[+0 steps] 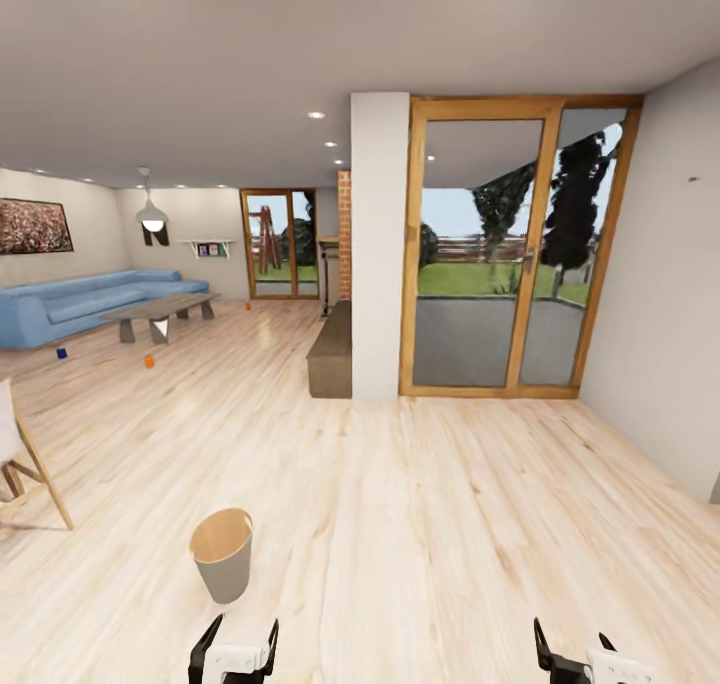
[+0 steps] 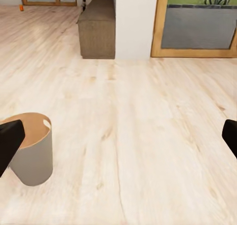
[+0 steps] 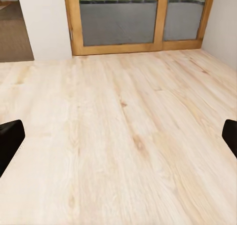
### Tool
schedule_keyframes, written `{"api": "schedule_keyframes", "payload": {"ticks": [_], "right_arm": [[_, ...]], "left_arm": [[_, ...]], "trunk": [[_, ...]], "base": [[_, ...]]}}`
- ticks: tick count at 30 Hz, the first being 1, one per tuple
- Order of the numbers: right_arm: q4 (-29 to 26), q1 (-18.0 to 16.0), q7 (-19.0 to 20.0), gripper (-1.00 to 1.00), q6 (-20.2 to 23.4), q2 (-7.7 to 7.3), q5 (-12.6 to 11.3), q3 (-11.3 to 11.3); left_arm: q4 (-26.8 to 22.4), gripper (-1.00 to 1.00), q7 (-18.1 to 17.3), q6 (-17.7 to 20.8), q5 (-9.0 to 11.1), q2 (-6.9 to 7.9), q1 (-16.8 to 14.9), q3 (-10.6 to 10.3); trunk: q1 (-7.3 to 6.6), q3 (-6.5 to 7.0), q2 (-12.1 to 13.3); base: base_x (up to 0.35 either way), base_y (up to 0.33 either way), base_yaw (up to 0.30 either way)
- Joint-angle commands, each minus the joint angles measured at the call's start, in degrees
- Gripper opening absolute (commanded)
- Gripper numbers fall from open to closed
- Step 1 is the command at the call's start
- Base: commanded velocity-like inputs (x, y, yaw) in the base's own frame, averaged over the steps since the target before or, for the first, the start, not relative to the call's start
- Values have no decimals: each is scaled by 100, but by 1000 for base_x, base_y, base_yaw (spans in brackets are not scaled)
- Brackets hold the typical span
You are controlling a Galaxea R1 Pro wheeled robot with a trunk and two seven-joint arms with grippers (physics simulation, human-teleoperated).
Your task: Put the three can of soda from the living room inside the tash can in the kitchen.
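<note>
Cans: blue (image 1: 62,352) and orange (image 1: 149,361) lay on the floor near the sofa (image 1: 80,302); another orange (image 1: 248,306) farther
Bin (image 1: 223,554): upright, just ahead
End effectors: left (image 1: 236,642) and right (image 1: 572,650) spread, empty
Advice: drive up close before reaching low

Left hand (image 1: 236,636) and right hand (image 1: 572,642) hover low (fingers spread wide apart), both holding nothing.

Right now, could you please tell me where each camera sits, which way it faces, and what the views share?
Head view: high, facing the blue corner sofa and wood-framed glass doors; left gripper and right gripper at its lower edge.
Left wrist view: low, along dark fingertips, at the tapered grey bin with tan inside.
Right wrist view: low, along fingertips, at plank floor.
Head and left wrist share the bin.
</note>
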Motion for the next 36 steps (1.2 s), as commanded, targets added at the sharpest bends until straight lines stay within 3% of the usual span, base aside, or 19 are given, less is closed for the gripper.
{"api": "schedule_keyframes", "payload": {"ticks": [1,17,36], "right_arm": [[0,0,0,100,0,0,1,0],[9,-1,-1,100,0,13,23,34],[18,-15,-25,100,9,18,28,53]], "left_arm": [[0,100,0,0,0,0,0,1],[0,100,0,0,1,0,0,-1],[0,100,0,0,0,0,0,-1]], "trunk": [[0,3,0],[0,16,0],[0,-88,0]], "base": [[0,-31,253],[0,-7,250],[0,0,158]]}}
